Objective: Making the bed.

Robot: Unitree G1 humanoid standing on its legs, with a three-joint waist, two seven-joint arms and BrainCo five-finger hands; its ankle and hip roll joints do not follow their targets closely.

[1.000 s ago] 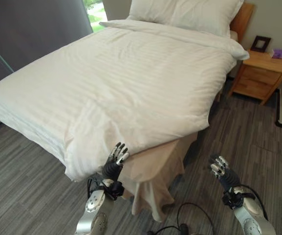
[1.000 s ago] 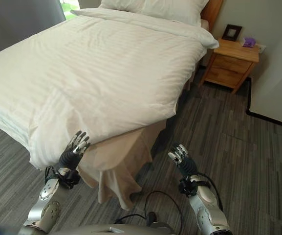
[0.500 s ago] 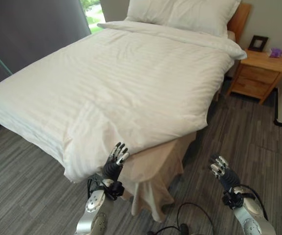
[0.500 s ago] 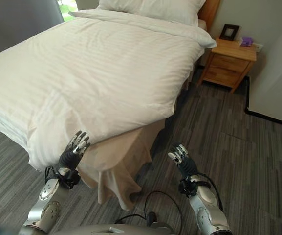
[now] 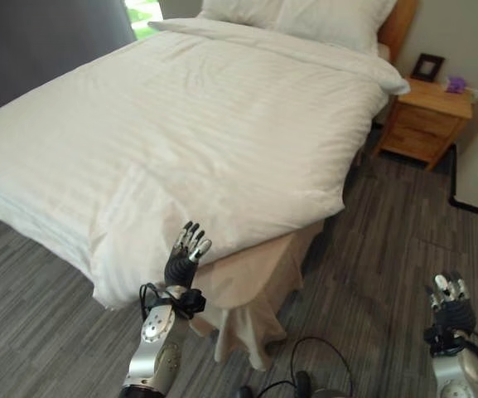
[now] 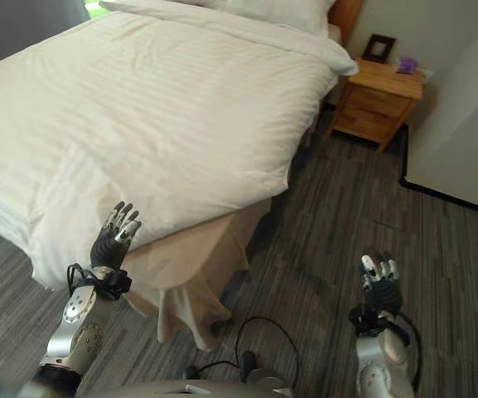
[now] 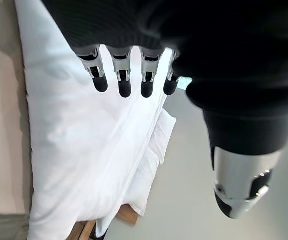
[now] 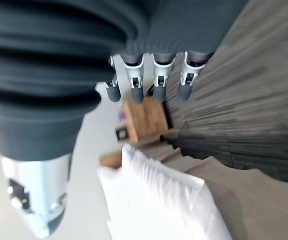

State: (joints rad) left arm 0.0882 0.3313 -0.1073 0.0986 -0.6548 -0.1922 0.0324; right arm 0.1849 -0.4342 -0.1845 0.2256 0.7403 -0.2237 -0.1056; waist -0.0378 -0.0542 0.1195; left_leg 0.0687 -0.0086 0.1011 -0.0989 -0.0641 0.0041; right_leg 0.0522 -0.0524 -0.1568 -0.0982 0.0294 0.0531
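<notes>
A white striped duvet (image 5: 197, 124) covers the bed and hangs over its near corner, with white pillows (image 5: 305, 16) at the head. A beige bed skirt (image 5: 255, 290) drapes below the corner. My left hand (image 5: 185, 253) is raised in front of the duvet's hanging edge, fingers (image 7: 124, 82) straight, holding nothing. Over the grey floor at the lower right, well apart from the bed, my right hand (image 5: 449, 303) is up with straight fingers (image 8: 156, 87) and holds nothing.
A wooden nightstand (image 5: 421, 120) with a dark picture frame (image 5: 426, 66) and a small purple thing (image 5: 456, 84) stands right of the bed head. A wooden headboard (image 5: 396, 25) rises behind the pillows. Grey striped carpet (image 5: 388, 224) runs along the bed's right side. A window (image 5: 143, 10) shows at the far left.
The camera has shifted, so the bed sits further left and up. My right hand has swung out to the right, away from the bed. My left hand stays by the duvet corner.
</notes>
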